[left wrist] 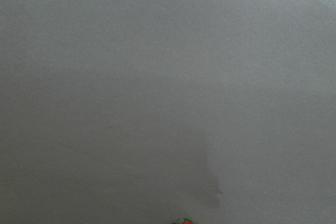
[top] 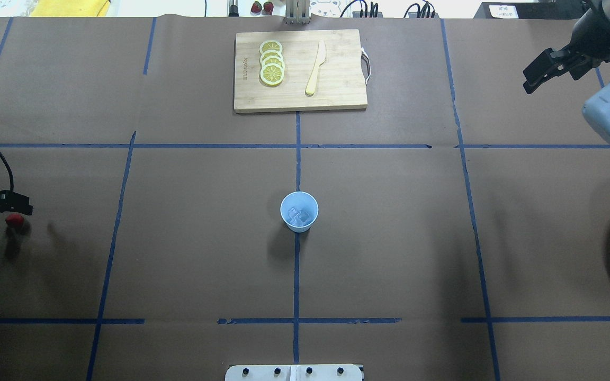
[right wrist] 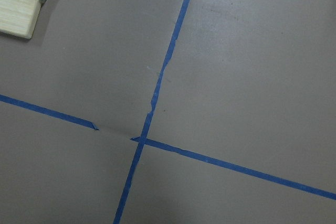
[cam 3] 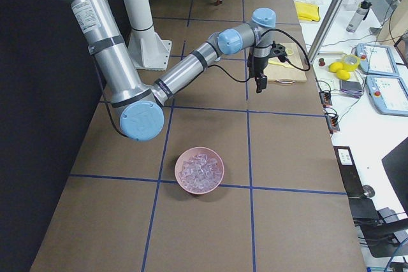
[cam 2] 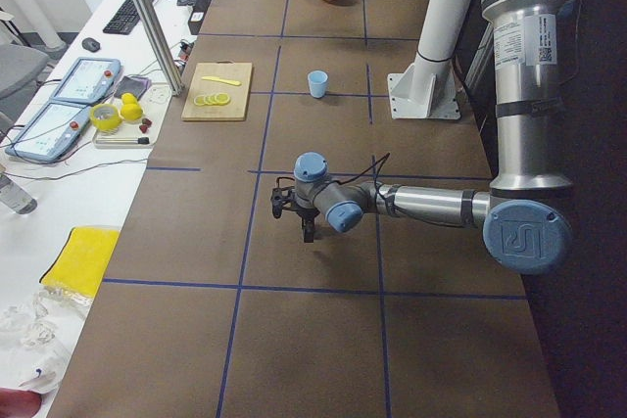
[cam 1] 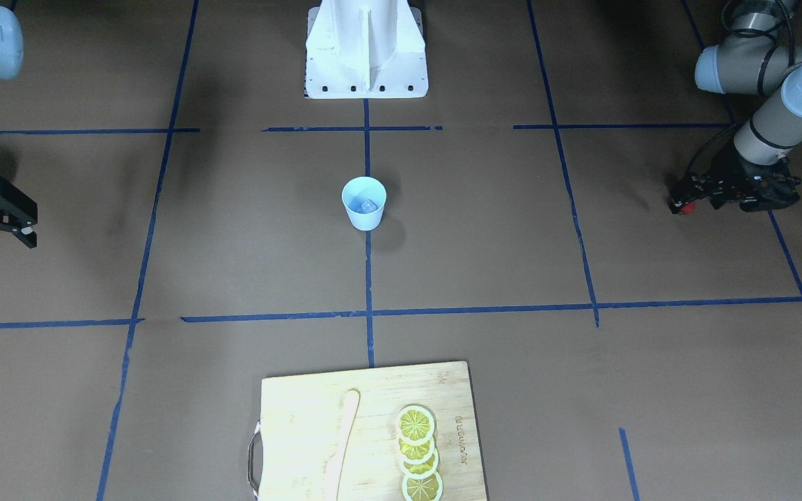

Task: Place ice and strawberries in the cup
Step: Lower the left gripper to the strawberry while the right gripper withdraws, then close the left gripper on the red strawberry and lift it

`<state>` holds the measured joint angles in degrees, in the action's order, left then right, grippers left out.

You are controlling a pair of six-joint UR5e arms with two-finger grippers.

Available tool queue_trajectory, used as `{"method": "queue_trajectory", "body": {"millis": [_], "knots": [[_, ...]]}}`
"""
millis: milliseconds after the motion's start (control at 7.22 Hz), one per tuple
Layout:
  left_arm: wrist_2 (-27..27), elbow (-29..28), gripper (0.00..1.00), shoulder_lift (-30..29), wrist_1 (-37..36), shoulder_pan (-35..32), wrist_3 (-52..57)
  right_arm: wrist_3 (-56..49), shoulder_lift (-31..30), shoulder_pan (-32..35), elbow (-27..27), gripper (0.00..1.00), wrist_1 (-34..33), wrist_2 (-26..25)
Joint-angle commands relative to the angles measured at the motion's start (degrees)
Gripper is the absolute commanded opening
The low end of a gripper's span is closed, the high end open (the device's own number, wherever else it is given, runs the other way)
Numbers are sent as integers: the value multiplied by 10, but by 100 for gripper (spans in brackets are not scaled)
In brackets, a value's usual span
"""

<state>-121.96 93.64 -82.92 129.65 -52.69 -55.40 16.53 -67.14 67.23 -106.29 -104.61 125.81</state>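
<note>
Standing at the centre of the overhead view, the cup (top: 299,211) held ice cubes (top: 300,215) — more lay heaped in the pink bowl (cam 3: 199,170) low in the right-side view. At the overhead view's far left edge, the left gripper (top: 16,215) was open at the strawberry (top: 15,220). At upper right, the right gripper (top: 527,79) hung with jaws spread and empty — well apart from the cutting board (top: 337,95) at top centre.

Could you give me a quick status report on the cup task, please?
Left gripper open at strawberry, far out on the robot's left. Right gripper open, empty. Cup upright, ice inside. Nothing between strawberry and cup.
</note>
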Motion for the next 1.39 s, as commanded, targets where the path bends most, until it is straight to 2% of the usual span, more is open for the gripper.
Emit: {"method": "queue_trajectory", "body": {"millis": [0, 416, 1247], "knots": [[0, 0, 84, -5, 1, 7, -14, 0, 1, 0, 0, 99, 0, 0], [0, -6, 80, -11, 0, 14, -23, 1, 1, 0, 0, 99, 0, 0], [-1, -5, 80, -3, 0, 12, -19, 3, 2, -1, 0, 99, 0, 0]]}}
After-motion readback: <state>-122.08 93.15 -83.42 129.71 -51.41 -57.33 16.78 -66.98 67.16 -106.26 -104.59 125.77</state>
